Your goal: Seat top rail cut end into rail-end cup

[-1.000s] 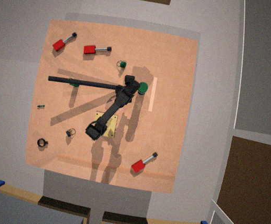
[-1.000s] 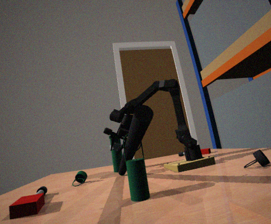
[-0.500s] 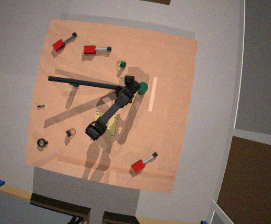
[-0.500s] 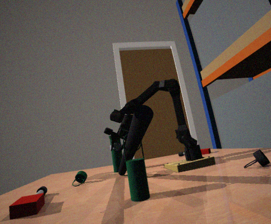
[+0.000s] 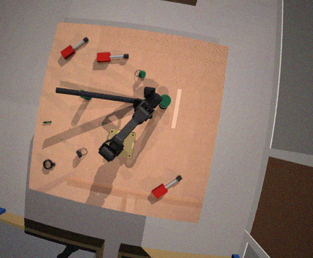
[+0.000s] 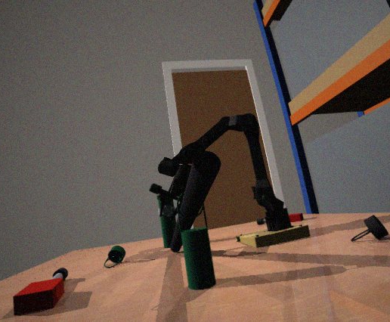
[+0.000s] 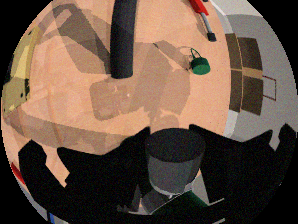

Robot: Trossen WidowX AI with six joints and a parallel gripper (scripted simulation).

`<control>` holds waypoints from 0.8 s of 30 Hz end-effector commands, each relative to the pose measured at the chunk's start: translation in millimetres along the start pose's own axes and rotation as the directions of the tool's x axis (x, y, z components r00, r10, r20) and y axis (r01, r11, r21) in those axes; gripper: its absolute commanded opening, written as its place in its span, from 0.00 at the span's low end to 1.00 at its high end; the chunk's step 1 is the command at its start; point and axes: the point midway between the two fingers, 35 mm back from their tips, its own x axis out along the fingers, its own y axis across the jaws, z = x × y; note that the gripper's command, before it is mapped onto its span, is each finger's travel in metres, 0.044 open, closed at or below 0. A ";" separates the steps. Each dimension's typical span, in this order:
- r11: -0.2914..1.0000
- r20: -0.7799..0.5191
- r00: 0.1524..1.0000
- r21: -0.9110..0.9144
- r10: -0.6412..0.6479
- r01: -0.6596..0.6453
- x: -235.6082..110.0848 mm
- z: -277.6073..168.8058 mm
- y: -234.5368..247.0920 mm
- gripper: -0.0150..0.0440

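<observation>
1. The top rail (image 5: 94, 95) is a long, matte, dark round tube. From above it runs across the table from its free end at the left to the big post (image 5: 165, 101) at the right.
2. The gripper (image 5: 142, 103) is at the rail-end cup close to the post, its fingers on either side of the cup. In the wrist view the grey rail-end (image 7: 172, 165) cup sits between the dark fingers.
3. From above, the rail end lies just beside the big post's round green cap. It is not inside the rail-end cup.
4. Toward its left end the rail passes a small green fitting (image 5: 85, 96), the loop cap. In the exterior view a smooth green cylinder post (image 6: 197, 258) stands under it.
5. The arm is black and glossy, bolted to a flat yellow base plate (image 5: 131, 152).
6. Loose parts lie around: three red blocks with grey pins, one at (image 5: 161, 189), a green cap with a wire ring (image 5: 141, 74), a dark band ring (image 5: 48, 164) and a pale flat strip (image 5: 176, 108).
7. The table top (image 5: 196, 76) is a warm, wood-toned square, crossed by long shadows.
8. Around it are grey floor and walls, a brown door in a white frame (image 6: 211, 98), and a blue-posted shelf rack (image 6: 283, 98) with orange-edged boards.
</observation>
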 end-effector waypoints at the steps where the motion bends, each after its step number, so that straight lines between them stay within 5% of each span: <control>1: 1.000 0.000 1.000 0.000 0.000 0.000 0.0 0.0 0.0 0.43; 14: 1.000 0.008 1.000 -0.007 0.000 0.000 -19.9 23.4 -12.7 1.00; 21: 1.000 0.018 1.000 -0.006 -0.008 0.008 -30.9 37.8 -19.7 1.00; 24: 0.986 0.017 1.000 0.166 0.000 -0.003 -38.3 51.7 -26.4 1.00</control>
